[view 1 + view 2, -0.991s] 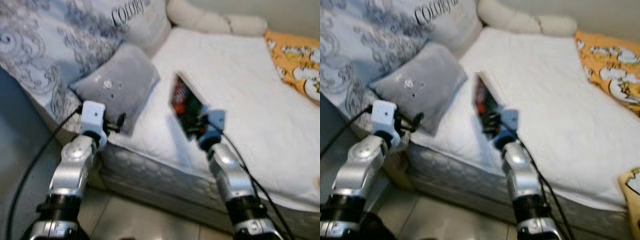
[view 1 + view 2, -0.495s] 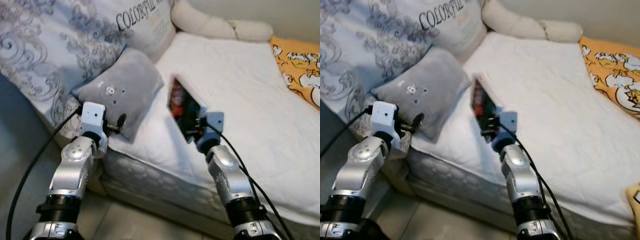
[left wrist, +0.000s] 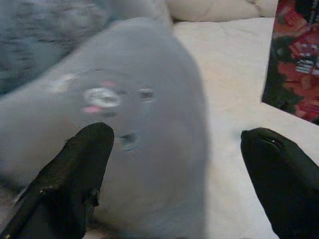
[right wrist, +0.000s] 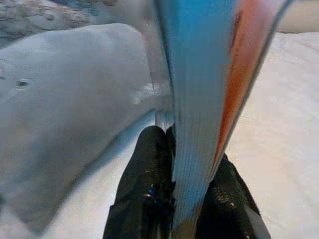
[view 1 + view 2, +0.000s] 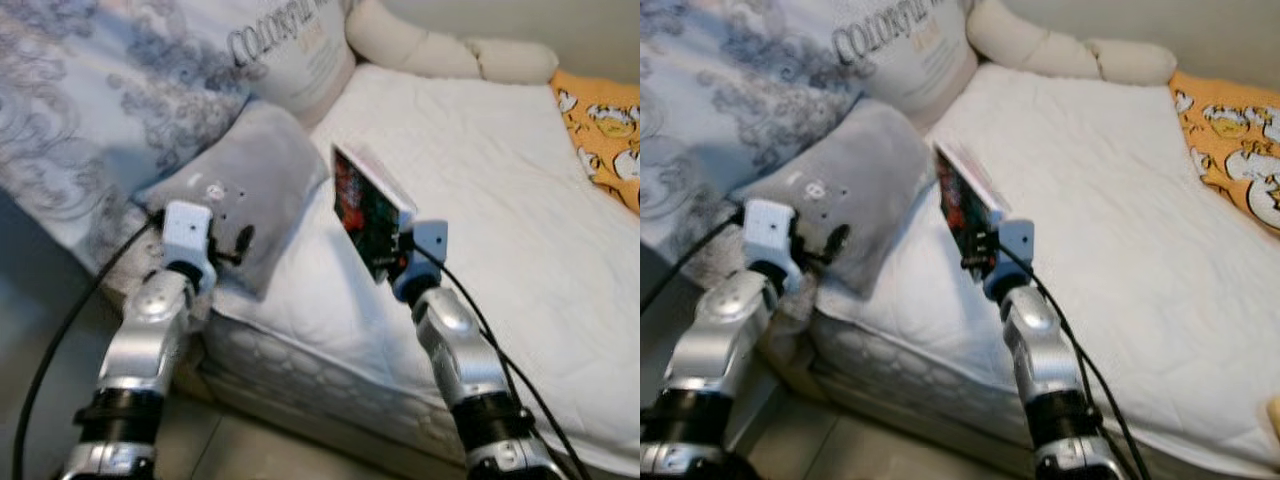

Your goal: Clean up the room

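Bed [image 5: 480, 180]: white quilted mattress cover, with a patterned mattress side showing at the near edge.

Lying on it:
- grey cushion [image 5: 250, 185], at the near left corner, bearing a small face-like mark, tilted against the bedding behind it;
- large pale quilt with grey swirl print [image 5: 100, 110], heaped along the left side;
- white pillow with printed lettering [image 5: 295, 50], behind the cushion;
- cream bolster [image 5: 450, 55], along the far edge;
- orange printed blanket [image 5: 605, 120], at the far right.
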